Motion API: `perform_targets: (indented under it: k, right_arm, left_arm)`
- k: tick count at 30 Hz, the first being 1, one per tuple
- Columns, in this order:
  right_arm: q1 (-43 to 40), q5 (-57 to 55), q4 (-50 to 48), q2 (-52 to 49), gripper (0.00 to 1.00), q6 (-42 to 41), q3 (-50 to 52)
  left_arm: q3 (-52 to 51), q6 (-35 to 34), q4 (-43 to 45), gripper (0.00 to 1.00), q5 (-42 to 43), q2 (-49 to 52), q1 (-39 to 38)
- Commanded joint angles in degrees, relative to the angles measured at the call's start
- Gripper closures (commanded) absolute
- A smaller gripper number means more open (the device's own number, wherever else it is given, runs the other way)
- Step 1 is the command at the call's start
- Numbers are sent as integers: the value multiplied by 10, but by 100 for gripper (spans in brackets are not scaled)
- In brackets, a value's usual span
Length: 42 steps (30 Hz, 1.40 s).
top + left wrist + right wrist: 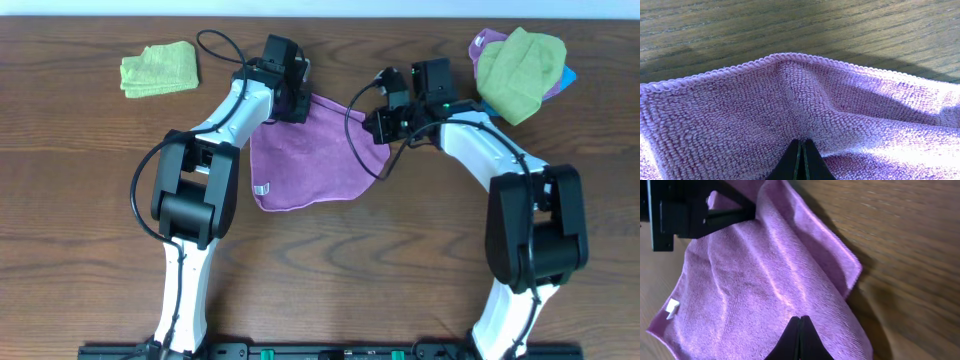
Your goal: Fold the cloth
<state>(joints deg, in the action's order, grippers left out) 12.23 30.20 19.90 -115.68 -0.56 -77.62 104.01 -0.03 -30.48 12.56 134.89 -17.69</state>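
A purple-magenta square microfibre cloth (310, 160) lies spread near the middle of the brown wood-grain desk (80, 200), between the two arms. It is not flat. Its far edge is drawn up where the left arm meets it, and soft ridges run across the pile. A small white tag (262, 189) sits at its near left corner, and in the right wrist view it shows at the cloth's lower left (672, 308).

The left end effector (294, 110) is at the far left corner of the cloth. In its own wrist view the fingers are pressed together (801, 159) with the fuzzy fabric (740, 115) pinched between them, and a pucker rises from the tips to the stitched hem.

The right end effector (380, 128) is at the far right edge. Its fingers are likewise fully closed (800, 339), but empty above the cloth (765, 275), and creases fan out from the left end effector. The dark body of the left end effector (680, 210) shows at the top left of that view.

A folded lime-green cloth (160, 70) rests at the far left of the desk, well apart. At the far right, a crumpled lime-green cloth (520, 72) lies on top of a second purple cloth (486, 44) and a blue cloth (567, 78).
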Motion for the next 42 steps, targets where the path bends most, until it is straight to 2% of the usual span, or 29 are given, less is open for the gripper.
perform_targets:
  k: [1, 14, 24, 42]
  right_arm:
    - [12, -8, -4, -16, 99, 21, -25]
    - [16, -88, -8, -33, 99, 71, -37]
    - [16, -95, 22, -42, 99, 97, -38]
    - [17, -103, 5, -63, 99, 109, -38]
  left_arm:
    - [-2, -4, -15, 94, 11, 0, -8]
    - [-2, -14, -57, 94, 38, 0, -28]
    - [-2, -13, -54, 95, 36, 0, -28]
    - [-2, -17, -44, 94, 36, 0, -29]
